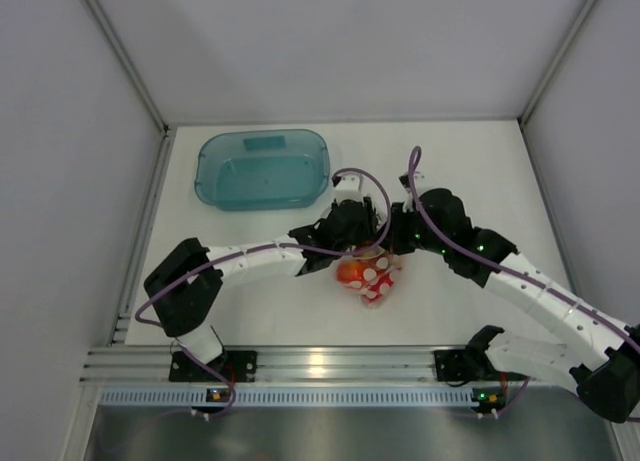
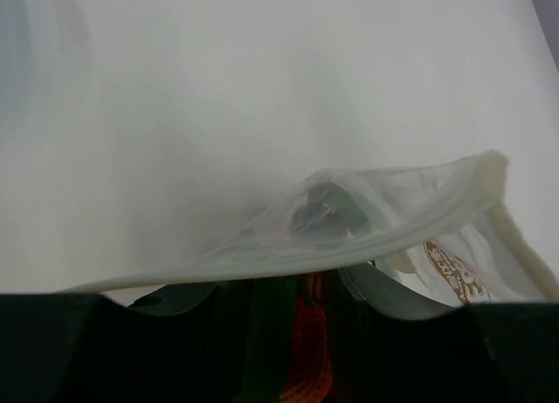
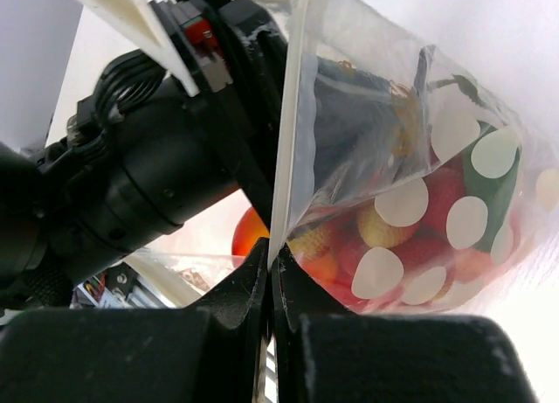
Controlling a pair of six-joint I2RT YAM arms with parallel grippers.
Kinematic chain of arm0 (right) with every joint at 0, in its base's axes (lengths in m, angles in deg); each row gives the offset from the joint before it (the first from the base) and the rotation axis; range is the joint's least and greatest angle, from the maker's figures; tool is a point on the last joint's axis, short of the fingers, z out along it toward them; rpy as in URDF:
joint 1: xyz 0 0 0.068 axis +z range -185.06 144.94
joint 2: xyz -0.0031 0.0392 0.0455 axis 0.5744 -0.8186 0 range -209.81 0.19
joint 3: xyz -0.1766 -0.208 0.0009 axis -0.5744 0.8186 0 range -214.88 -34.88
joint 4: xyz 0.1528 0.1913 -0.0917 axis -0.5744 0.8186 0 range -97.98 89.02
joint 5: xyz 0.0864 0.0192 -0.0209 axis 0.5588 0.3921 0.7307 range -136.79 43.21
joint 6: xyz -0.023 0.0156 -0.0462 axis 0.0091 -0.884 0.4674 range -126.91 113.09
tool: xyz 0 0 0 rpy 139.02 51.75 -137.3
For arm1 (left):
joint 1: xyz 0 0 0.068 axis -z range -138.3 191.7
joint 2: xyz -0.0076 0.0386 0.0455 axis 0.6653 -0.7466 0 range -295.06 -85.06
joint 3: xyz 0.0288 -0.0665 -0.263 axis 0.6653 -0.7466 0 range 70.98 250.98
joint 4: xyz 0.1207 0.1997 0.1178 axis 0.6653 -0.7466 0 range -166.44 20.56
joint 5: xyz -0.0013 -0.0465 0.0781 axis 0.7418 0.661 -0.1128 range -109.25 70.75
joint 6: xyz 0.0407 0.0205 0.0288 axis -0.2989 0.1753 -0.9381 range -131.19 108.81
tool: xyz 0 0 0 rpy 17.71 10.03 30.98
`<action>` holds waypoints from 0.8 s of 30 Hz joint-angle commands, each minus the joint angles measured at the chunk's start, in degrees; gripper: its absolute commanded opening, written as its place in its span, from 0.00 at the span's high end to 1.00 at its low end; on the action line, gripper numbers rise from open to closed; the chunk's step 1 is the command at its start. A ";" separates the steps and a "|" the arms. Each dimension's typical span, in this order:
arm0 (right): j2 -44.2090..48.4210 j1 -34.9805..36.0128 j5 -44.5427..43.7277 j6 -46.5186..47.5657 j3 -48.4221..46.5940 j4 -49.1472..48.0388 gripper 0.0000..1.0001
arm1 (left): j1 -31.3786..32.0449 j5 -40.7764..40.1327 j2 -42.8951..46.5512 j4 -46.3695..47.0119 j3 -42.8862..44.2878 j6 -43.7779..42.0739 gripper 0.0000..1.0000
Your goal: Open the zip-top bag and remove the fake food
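**Bag mouth parted, food not out yet**

The table carries a teal tray at the far left. Both arms meet mid-table with the dotted bag between them, near the tray but apart from it. Whether the bag rests on the table or hangs is unclear. The bag's mouth looks pulled apart: in the left wrist view its rim stretches across above the fingers. The fake food is all inside the bag, red and yellow pieces bunched low. The right gripper is clenched on one wall of the bag near the rim. The left gripper appears to reach into the mouth; whether it grips anything cannot be told. Judgement: opening roughly done, removal entirely left.
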 commanded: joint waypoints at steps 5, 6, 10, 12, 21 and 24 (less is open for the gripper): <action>2.36 -4.21 7.17 2.00 2.44 -3.77 1.00 | 0.04 6.24 -4.55 8.57 3.37 -0.23 0.59; 2.80 -5.00 7.26 2.08 2.62 -3.69 1.00 | 0.13 7.04 -5.34 8.84 3.71 -0.06 0.59; 3.50 -6.50 8.23 2.87 3.58 -3.25 1.00 | 0.31 6.52 -6.32 10.42 3.72 0.56 0.73; 3.50 -7.02 8.67 3.23 3.76 -3.07 1.00 | 0.40 6.08 -6.05 11.56 3.37 0.38 0.82; 4.47 -9.39 6.31 4.90 4.81 -2.37 1.00 | 0.48 3.00 -1.66 14.29 -0.94 -0.76 1.00; 4.65 -10.10 3.06 4.46 4.20 -2.28 1.00 | 0.40 5.19 0.27 16.39 -3.22 -2.16 1.00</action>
